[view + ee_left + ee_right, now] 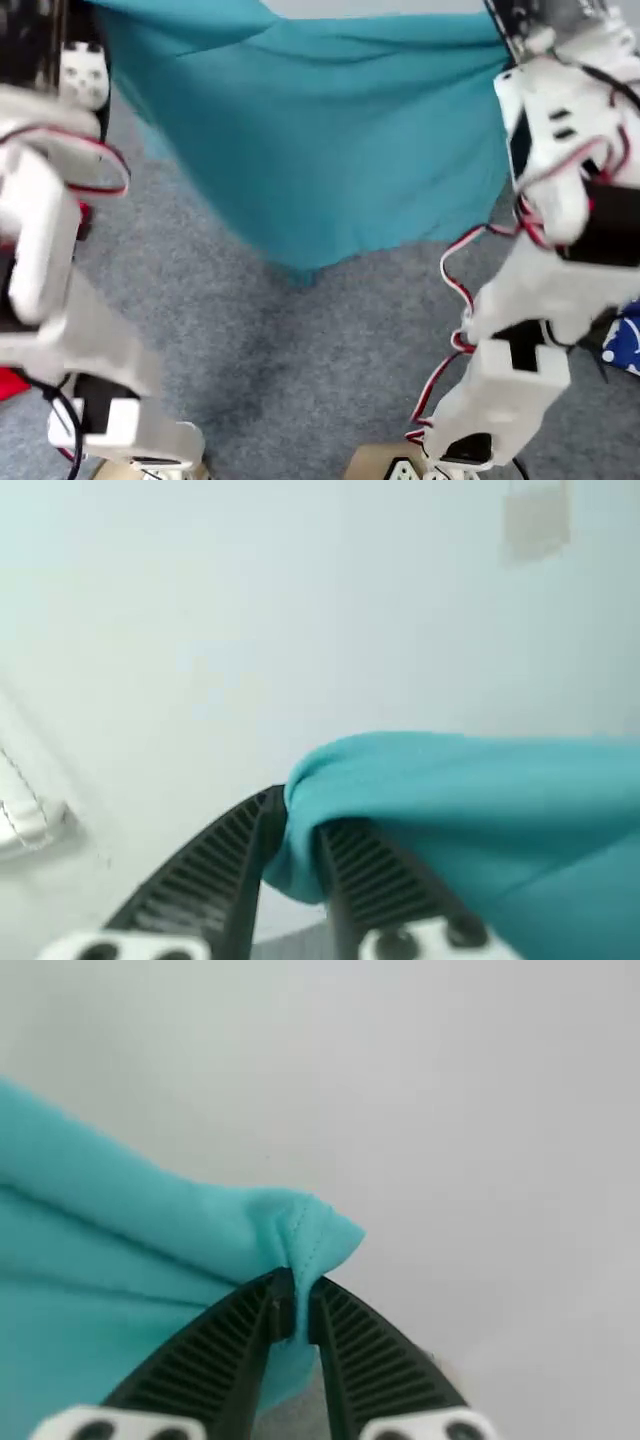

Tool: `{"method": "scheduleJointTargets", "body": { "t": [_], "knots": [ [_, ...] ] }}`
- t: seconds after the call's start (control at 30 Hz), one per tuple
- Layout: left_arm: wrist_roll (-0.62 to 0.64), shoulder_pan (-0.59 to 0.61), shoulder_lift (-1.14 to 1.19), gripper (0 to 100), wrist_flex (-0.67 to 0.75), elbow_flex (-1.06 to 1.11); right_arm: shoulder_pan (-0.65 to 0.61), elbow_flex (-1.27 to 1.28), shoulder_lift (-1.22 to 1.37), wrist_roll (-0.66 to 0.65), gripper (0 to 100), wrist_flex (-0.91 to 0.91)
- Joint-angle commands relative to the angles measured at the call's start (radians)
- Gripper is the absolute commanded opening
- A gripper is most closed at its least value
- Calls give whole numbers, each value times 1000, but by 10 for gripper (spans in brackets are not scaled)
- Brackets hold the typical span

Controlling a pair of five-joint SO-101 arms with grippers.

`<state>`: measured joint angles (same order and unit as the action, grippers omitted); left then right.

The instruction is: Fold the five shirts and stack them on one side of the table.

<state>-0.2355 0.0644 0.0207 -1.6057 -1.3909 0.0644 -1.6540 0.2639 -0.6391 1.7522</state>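
Teal shirt is held up off the table, stretched btwn both arms. L gripper is clamped on a bunched fold at one upper corner. R gripper is pinched tight on the stitched hem at the other. Bottom edge hangs uneven, lowest pt near centre. Bare grey table below it and btwn the arm bases. Blue patterned cloth at far R edge, red bit at L edge.

Left claw, right claw, both clamped.
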Motion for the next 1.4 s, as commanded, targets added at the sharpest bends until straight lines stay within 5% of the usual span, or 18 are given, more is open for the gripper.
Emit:
{"method": "scheduleJointTargets", "body": {
  "t": [0.0,0.9,1.37],
  "knots": [
    [-2,-46,-94,2,26,-22,16,-28,-111,6,10,35],
    [-196,-55,-443,2,-72,-22,119,2,-469,3,10,44],
    [-195,41,-453,2,-130,148,113,850,-866,11,10,35]
  ]
}}
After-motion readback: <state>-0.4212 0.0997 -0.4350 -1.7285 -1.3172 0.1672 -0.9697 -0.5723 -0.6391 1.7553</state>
